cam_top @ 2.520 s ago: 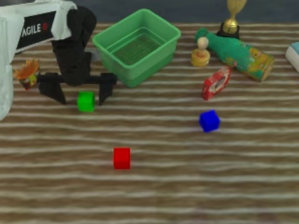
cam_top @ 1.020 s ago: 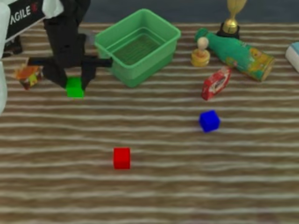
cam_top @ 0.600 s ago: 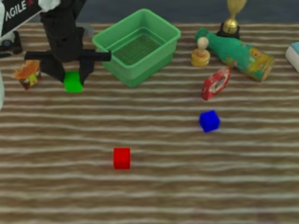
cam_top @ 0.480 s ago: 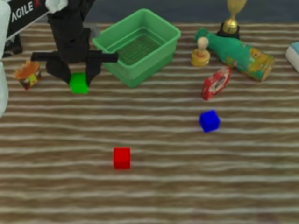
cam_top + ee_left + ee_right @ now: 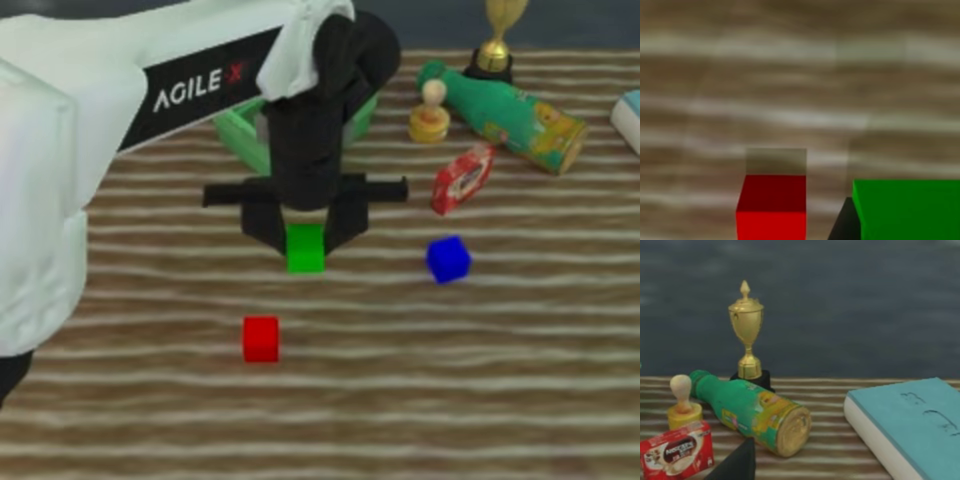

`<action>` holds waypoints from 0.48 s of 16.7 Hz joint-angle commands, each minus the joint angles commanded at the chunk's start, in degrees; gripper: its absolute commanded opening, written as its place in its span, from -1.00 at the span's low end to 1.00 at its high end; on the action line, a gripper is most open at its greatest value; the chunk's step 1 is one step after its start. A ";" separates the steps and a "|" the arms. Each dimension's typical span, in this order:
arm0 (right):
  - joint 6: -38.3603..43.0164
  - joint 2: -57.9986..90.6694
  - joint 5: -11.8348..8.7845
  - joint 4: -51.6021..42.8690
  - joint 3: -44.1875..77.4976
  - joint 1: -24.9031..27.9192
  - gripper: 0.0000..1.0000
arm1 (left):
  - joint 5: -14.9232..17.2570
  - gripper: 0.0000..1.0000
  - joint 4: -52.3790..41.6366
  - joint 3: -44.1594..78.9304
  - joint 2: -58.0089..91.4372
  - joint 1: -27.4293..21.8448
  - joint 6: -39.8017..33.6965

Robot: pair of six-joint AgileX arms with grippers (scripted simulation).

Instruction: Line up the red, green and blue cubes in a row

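Green cube: we hold it between the two fingers of our left gripper, near the middle of the table, above and a little right of the red cube in the top view. In the left wrist view the green cube is large at the edge, with the red cube beside it.
Red cube: it lies alone on the table, in front of the green one.
Blue cube: it lies to the right of the green cube, apart from it, just below the red packet.
Left gripper: the fingers are closed onto the sides of the green cube, pointing down.
Left arm: our white arm reaches from the left side across the table and covers most of the green basket.
Table: brown surface with pale stripes. At the far right side stand a lying green bottle, a gold trophy and a yellow stamp.
Room: dark blue-grey background behind the table.
Right gripper: we cannot tell its state; the right wrist view shows the trophy, the bottle, the yellow stamp, the red packet and a teal book.
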 joint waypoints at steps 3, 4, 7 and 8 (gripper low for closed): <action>0.00 0.00 0.00 0.00 0.00 0.00 1.00 | -0.15 -1.00 0.97 -3.25 -2.82 -5.71 -5.82; 0.00 0.00 0.00 0.00 0.00 0.00 1.00 | -0.18 -1.00 1.15 -3.75 -3.29 -6.45 -6.56; 0.00 0.00 0.00 0.00 0.00 0.00 1.00 | -0.19 -1.00 1.19 -3.86 -3.39 -6.59 -6.70; 0.00 0.00 0.00 0.00 0.00 0.00 1.00 | -0.15 -1.00 1.10 -3.67 -3.14 -6.39 -6.55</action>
